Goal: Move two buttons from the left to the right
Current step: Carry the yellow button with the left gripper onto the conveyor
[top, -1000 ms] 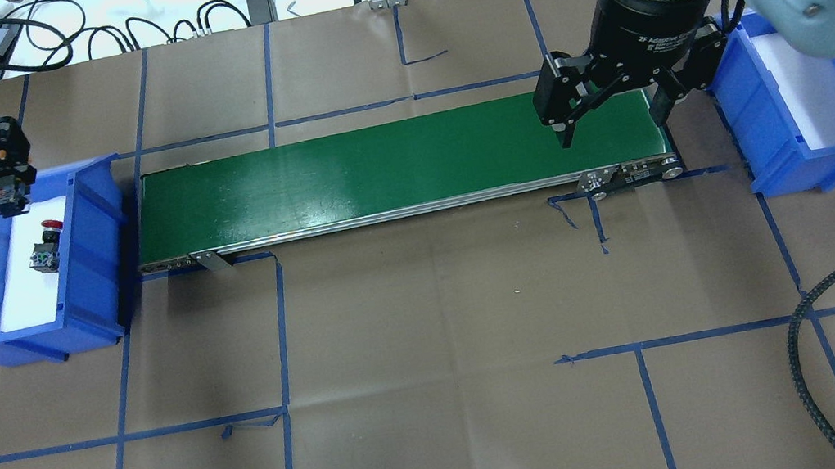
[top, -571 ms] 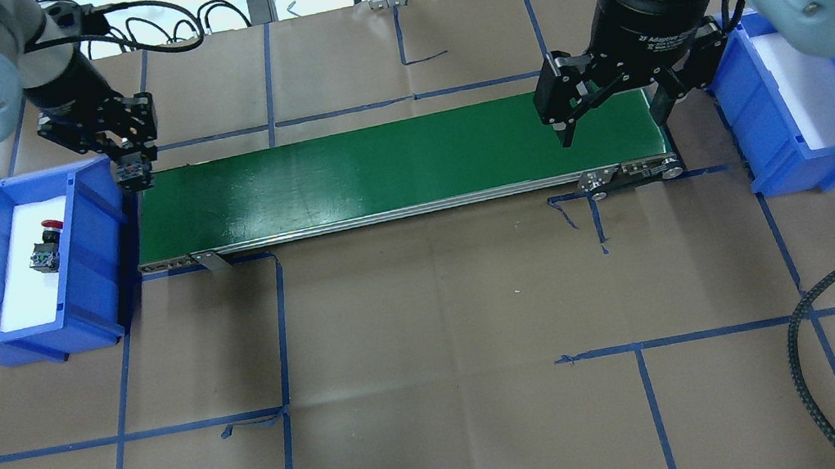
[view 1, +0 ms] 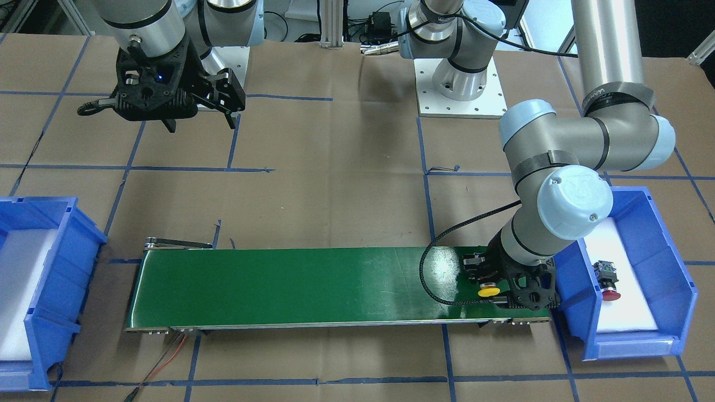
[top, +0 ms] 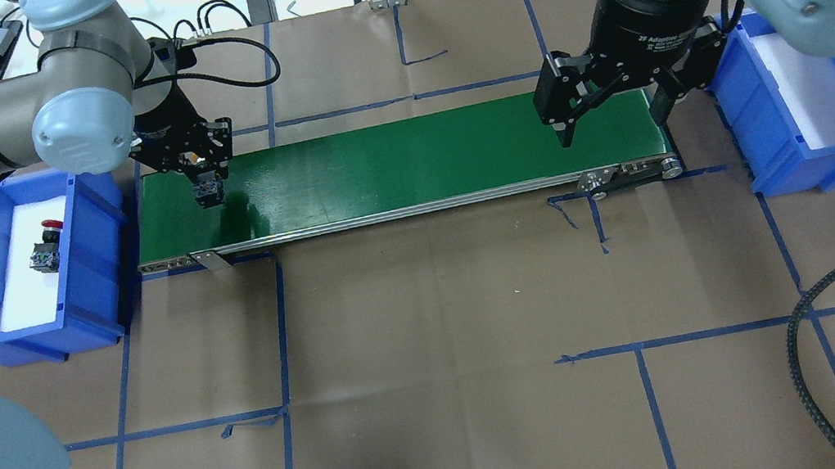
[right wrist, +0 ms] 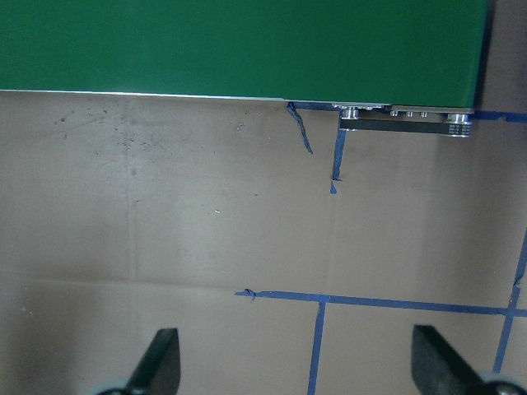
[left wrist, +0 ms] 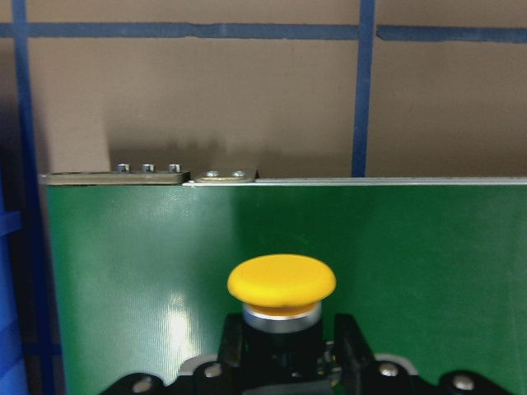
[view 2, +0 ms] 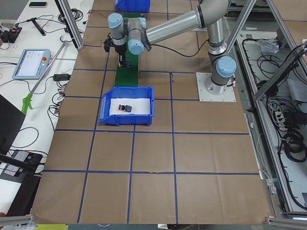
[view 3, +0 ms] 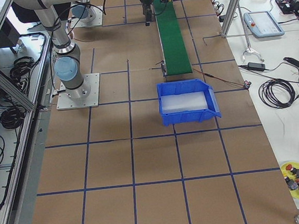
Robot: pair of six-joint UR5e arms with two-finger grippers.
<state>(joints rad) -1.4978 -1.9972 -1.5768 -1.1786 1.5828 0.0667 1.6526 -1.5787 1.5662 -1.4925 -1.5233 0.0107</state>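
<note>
My left gripper (top: 207,190) is shut on the yellow-capped button (view 1: 489,291) and holds it low over the left end of the green conveyor belt (top: 407,161). The left wrist view shows the yellow cap (left wrist: 282,280) between the fingers, with the belt behind it. The red-capped button (top: 46,242) lies on the white pad in the left blue bin (top: 94,233); it also shows in the front view (view 1: 607,278). My right gripper (top: 607,119) is open and empty above the brown paper beside the belt's right part. In the right wrist view its fingertips (right wrist: 160,362) frame brown paper.
The right blue bin (top: 789,171) with a white pad stands past the belt's right end. A black braided cable (top: 809,308) loops over the table's right side. Blue tape lines cross the brown paper.
My left arm has carried the yellow button from above the left bin rightward to the belt's left end. The right arm has not moved.
</note>
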